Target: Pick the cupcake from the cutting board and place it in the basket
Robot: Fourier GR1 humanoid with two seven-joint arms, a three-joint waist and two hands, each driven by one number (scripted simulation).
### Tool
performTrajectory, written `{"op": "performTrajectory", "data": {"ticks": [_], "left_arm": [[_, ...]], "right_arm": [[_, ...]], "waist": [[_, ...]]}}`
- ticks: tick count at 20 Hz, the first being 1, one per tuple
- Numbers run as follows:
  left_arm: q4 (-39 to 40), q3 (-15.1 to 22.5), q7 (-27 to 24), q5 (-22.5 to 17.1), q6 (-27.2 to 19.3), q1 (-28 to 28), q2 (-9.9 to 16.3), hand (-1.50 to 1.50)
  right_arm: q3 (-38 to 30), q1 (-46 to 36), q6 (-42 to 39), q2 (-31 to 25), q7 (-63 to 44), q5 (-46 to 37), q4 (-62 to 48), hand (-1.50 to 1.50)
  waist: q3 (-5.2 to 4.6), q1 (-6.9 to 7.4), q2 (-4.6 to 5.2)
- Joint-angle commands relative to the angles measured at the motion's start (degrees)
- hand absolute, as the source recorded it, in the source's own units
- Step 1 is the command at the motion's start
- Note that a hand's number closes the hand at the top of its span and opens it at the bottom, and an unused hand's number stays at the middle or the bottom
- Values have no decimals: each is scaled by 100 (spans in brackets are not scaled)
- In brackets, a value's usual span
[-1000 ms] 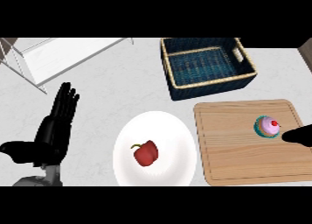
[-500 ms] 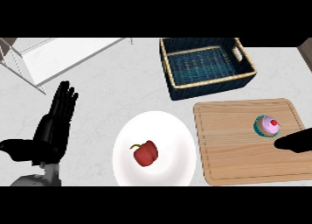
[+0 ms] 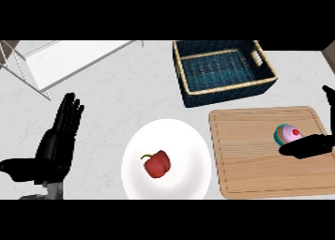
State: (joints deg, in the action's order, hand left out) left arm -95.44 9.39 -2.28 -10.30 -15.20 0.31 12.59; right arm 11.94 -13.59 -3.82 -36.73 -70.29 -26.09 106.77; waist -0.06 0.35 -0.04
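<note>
Right hand (image 3: 315, 143) partly hiding cupcake (image 3: 289, 134)

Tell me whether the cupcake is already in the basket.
No, the cupcake sits on the cutting board, apart from the basket.

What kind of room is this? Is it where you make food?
Probably a kitchen counter. A wooden cutting board holds a cupcake, a red pepper sits on a white plate, and a basket stands behind.

A kitchen: marbled white counter (image 3: 128, 89) bearing a wooden cutting board (image 3: 256, 164) and a plate (image 3: 190, 140).
</note>
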Motion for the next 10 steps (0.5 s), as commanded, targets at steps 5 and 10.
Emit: {"op": "performTrajectory", "data": {"ticks": [5,10], "left_arm": [[-61,5,262,128,-53,-261,-89,0],[214,-351,-130,-111,343,-108,54,0]], "right_arm": [[33,-342,-171,568,-921,-726,-521,-150],[-51,-125,-355,866,-841,-915,-406,-150]], "waist": [[2,2,5],[-2,-23,2]]}}
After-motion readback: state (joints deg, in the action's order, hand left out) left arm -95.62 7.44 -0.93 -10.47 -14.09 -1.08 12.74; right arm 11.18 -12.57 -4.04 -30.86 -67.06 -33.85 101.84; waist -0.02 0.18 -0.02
